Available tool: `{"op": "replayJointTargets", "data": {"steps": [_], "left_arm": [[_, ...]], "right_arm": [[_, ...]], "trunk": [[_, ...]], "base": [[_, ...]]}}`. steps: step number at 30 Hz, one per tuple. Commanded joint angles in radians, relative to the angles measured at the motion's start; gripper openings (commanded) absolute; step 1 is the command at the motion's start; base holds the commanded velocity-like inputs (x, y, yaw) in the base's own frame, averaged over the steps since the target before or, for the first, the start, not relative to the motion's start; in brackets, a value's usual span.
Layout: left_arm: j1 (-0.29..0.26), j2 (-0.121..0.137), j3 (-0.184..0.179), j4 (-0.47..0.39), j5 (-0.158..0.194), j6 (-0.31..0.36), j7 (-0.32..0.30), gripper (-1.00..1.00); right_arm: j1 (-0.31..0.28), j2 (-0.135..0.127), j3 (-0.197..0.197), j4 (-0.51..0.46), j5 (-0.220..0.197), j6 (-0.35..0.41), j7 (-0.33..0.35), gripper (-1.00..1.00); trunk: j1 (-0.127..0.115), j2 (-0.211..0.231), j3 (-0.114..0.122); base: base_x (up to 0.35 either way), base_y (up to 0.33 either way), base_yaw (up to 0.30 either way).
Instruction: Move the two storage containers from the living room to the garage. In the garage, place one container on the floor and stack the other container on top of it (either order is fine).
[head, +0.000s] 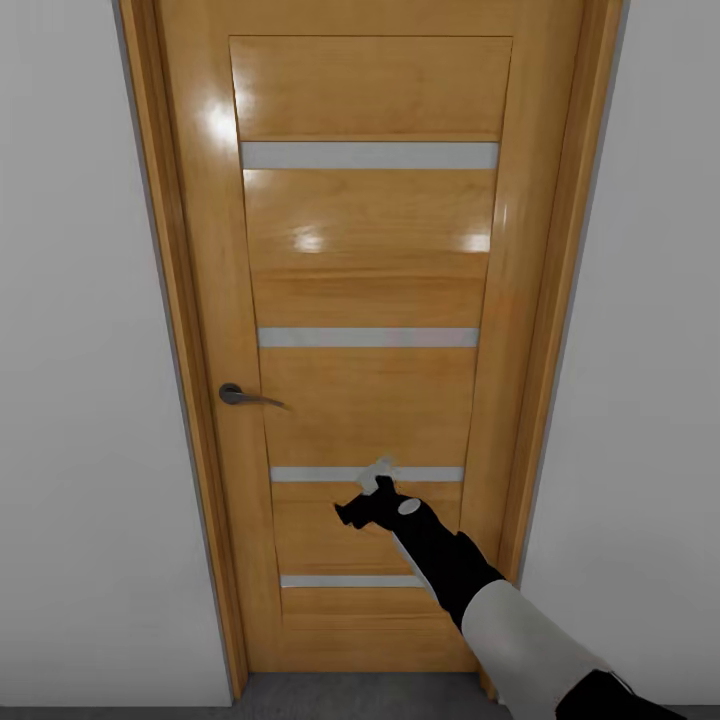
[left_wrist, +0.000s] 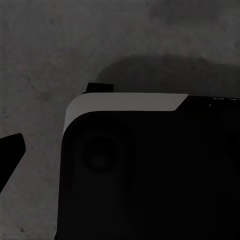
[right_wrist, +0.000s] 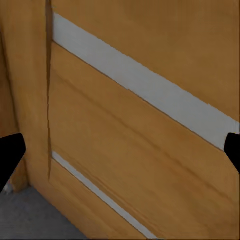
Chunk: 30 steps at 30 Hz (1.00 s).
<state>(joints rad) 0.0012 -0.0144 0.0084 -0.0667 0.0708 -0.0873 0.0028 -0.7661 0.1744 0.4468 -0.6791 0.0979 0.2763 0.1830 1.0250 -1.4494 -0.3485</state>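
The two storage containers are out of view. My right gripper (head: 379, 478) reaches out to a closed wooden door (head: 370, 250), at its third pale strip (head: 310, 474), well to the right of and below the handle (head: 240, 396). In the right wrist view this gripper (right_wrist: 120, 150) is open, its dark fingertips (right_wrist: 10, 155) spread wide with only door panel between them. My left gripper (left_wrist: 120, 150) hangs over dark grey mottled floor (left_wrist: 50, 55); one fingertip (left_wrist: 11, 150) stands far out to the side and holds nothing.
Plain pale walls (head: 80, 400) flank the door frame (head: 180, 300). A strip of grey floor (head: 360, 695) shows at the door's foot. The robot's own black and white body (left_wrist: 150, 165) lies under the left gripper.
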Motion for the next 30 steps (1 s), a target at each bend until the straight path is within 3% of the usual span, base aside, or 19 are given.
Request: {"op": "replayJointTargets", "data": {"steps": [1, 7, 14, 30], "left_arm": [[0.0, 0.0, 0.0, -0.001, 0.007, -0.002, 0.0, 1.0], [0.0, 0.0, -0.001, -0.001, 0.007, -0.002, 0.0, 1.0], [0.0, 0.0, -0.001, 0.0, 0.008, -0.001, -0.002, 1.0], [0.0, 0.001, -0.001, -0.001, 0.007, -0.001, -0.003, 1.0]], "right_arm": [[-0.001, 0.0, 0.006, -0.011, 0.011, 0.0, 0.017, 1.0], [-0.001, 0.0, 0.016, -0.045, -0.011, 0.005, 0.029, 1.0], [-0.044, 0.0, 0.019, -0.07, -0.112, 0.089, 0.021, 1.0], [-0.046, 0.0, 0.02, -0.069, -0.122, 0.075, 0.022, 1.0]], "trunk": [[0.0, -0.001, -0.001], [0.0, -0.001, -0.001], [0.0, -0.001, -0.001], [0.0, -0.001, -0.001]], "base": [[0.0, 0.0, 0.0], [0.0, 0.0, 0.0], [0.085, 0.0, 0.0], [0.313, 0.0, 0.0]]}}
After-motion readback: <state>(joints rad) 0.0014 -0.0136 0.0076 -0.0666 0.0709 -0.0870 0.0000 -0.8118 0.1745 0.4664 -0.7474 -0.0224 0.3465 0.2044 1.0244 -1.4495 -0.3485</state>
